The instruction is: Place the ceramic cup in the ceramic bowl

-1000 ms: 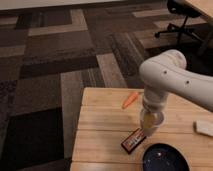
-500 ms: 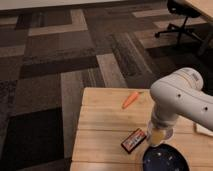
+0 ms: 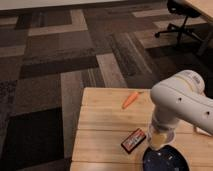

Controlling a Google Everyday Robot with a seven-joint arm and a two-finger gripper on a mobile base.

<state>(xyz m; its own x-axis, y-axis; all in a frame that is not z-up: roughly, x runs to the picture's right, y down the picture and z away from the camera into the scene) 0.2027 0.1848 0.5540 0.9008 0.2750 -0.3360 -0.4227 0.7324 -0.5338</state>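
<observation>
The cup (image 3: 159, 141) is over the bowl's (image 3: 172, 161) upper-left rim, lower right of frame. It seems not yet inside, so lowering and release remain. The hand (image 3: 160, 133) is directly above it under the arm; its grip I cannot tell. The packet (image 3: 133, 140) lies just left and the carrot (image 3: 129, 100) well apart. The frame's bottom edge runs close to the bowl.

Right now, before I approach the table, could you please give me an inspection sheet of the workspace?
Surface: wooden slatted table.
Job's things: ceramic cup at the gripper, above the rim of the ceramic bowl; the bowl stands at the view's bottom edge.
Clutter: carrot near the far edge; black-and-red packet beside the bowl, on its left in the view.
Grippers: gripper under the white arm, over the bowl's rim.
Cables: nothing seen.
Surroundings: patterned carpet; office chair far back.
</observation>
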